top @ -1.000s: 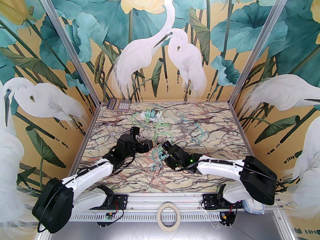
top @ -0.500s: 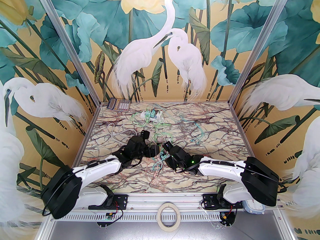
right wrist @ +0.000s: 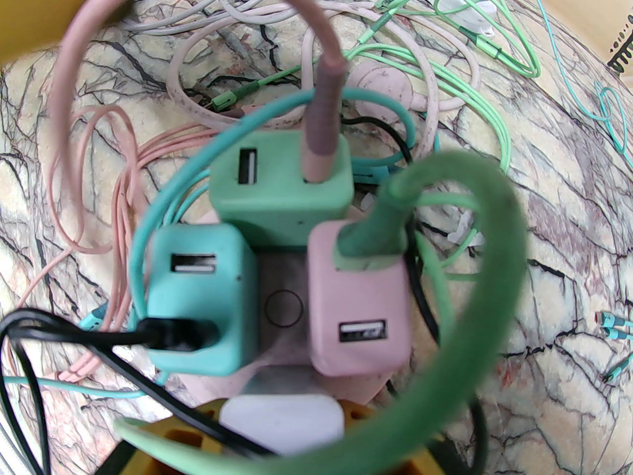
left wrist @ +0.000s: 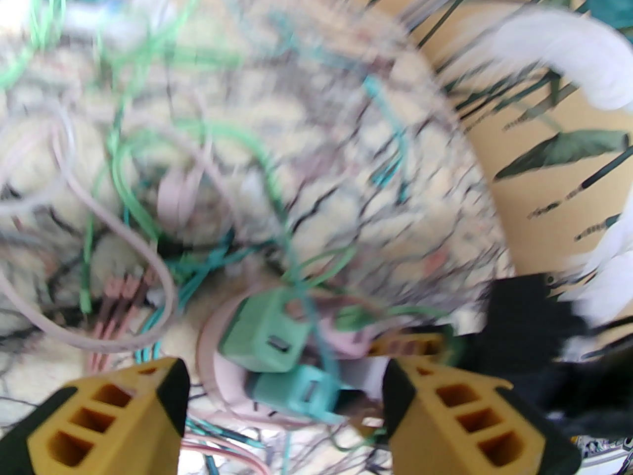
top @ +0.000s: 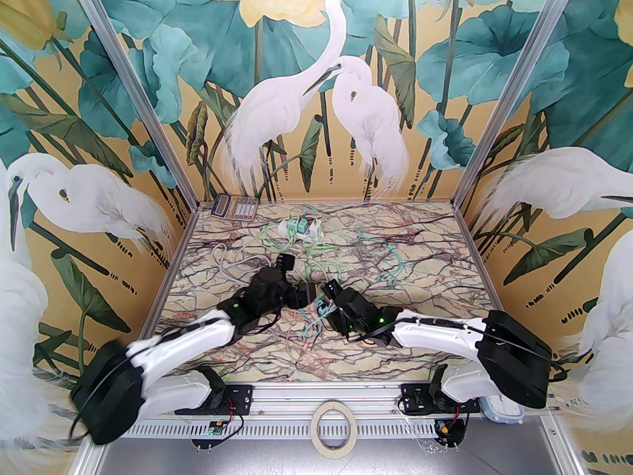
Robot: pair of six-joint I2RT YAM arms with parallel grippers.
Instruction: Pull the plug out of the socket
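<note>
Plug (right wrist: 262, 206): green cube, seated in socket (right wrist: 283, 309) mid-desk (top: 420, 285), among loose cables (right wrist: 494, 117). Looks light, rigid, smooth-sided; likely tight fit. You grip flat sides, not soft cable. Left tool (left wrist: 284, 389) open, near it. Right tool (top: 330, 289) clamped on white block (right wrist: 282, 418) at socket edge.

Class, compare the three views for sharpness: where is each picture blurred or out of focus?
Left wrist view: motion blur smears the table and cables, the yellow fingers less so. Right wrist view: the green cable nearest the lens is out of focus, the table beyond sharper. Top external view: crisp, except the left arm, smeared near its elbow.
</note>
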